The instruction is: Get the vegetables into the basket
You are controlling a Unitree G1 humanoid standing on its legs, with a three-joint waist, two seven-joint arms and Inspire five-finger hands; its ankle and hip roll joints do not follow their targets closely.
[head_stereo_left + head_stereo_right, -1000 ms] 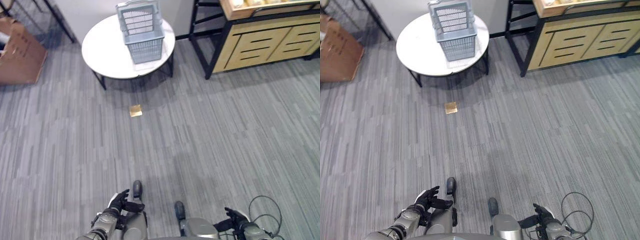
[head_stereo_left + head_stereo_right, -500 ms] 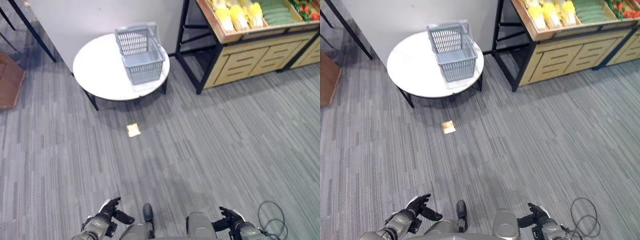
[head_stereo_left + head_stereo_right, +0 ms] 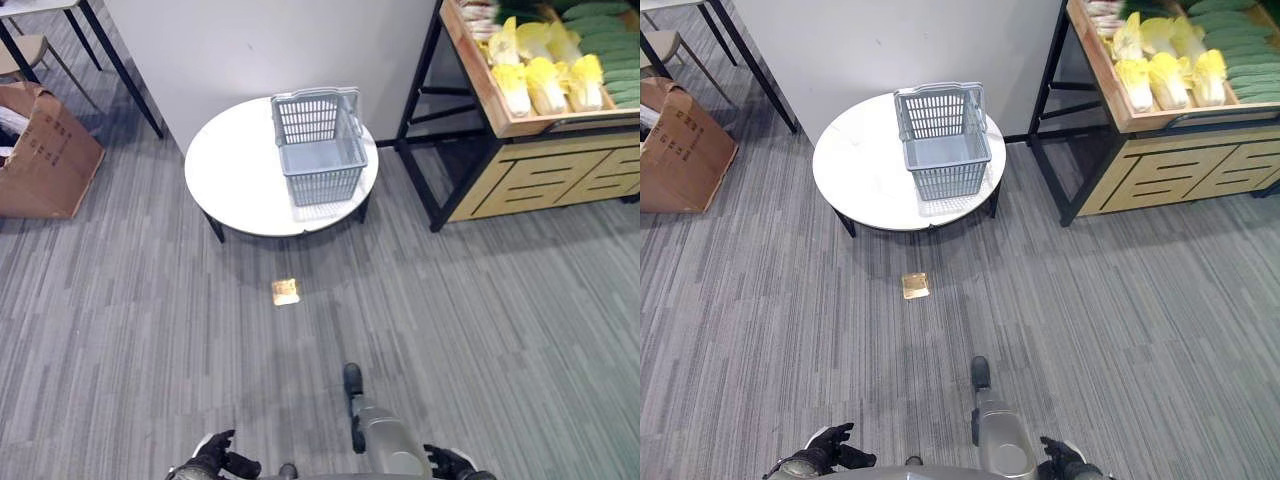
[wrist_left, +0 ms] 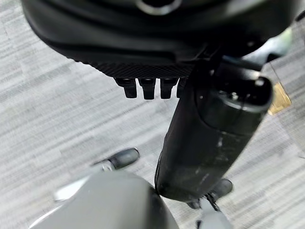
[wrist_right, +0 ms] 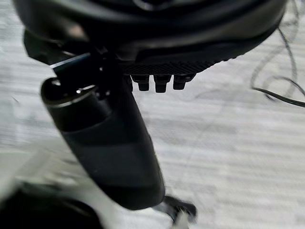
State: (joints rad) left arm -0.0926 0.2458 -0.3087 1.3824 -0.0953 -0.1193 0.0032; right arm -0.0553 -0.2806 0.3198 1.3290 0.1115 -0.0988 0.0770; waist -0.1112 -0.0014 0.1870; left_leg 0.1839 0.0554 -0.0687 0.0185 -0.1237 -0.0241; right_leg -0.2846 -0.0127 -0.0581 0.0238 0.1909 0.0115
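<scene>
A grey plastic basket [image 3: 321, 152] of rectangular, open-lattice form stands upright on a round white table [image 3: 235, 170] with dark legs; its long axis runs away from the robot, and its handle lies folded against the far rim. The vegetables [image 3: 545, 75], pale yellow-green cabbages in a row with dark green cucumbers beside them, lie on a wooden display shelf [image 3: 530, 170] with a black metal frame, to the right of the table and well apart from the basket. The floor [image 3: 150, 330] is grey carpet of fine striped texture, bearing a small tan square [image 3: 286, 291] just before the table. A brown cardboard box [image 3: 45, 150] sits at far left. The left hand [image 3: 214, 459] and right hand [image 3: 448, 463] hang low at the near edge, each empty, fingers relaxed and thumb extended.
</scene>
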